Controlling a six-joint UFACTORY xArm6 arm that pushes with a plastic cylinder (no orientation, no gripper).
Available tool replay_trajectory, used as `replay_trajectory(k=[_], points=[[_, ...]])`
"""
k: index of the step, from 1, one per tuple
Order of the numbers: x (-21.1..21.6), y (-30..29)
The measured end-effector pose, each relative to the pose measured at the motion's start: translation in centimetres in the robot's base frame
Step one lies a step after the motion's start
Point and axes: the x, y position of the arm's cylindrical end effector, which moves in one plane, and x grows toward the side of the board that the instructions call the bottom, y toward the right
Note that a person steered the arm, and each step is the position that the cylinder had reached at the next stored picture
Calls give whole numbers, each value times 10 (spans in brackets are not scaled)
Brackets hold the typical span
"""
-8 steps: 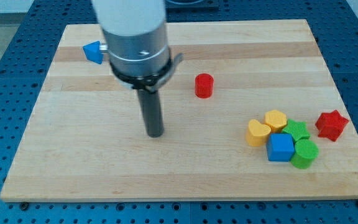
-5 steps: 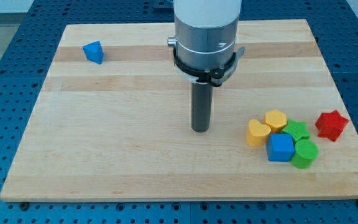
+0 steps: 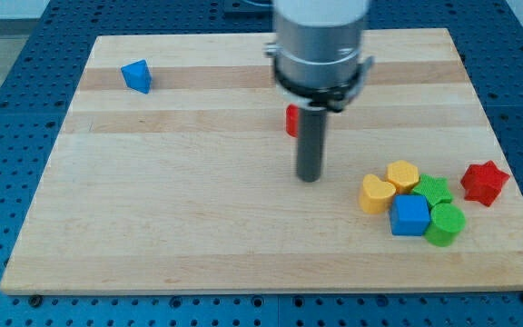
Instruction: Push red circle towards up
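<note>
Red circle point(image 3: 291, 121) mostly hidden behind rod, my tip point(image 3: 310, 177) below it

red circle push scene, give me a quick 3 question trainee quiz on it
1. True or false: the red circle is in full view.
2. My tip sits on which side of the red circle: A) the view's top B) the view's bottom C) far at the view's left
3. Which block lies alone near the board's top left corner?

Key:
1. False; the rod hides most of it.
2. B, slightly to the view's right as well.
3. The blue triangle.
</note>
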Motion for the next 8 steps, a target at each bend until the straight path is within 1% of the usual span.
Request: replay_trajectory(k=[1, 2, 3, 4, 5, 7, 8], points=[[-37, 1], [-50, -21], [-87, -48], [-126, -52], [-151, -53], [-153, -53], [-138, -53]])
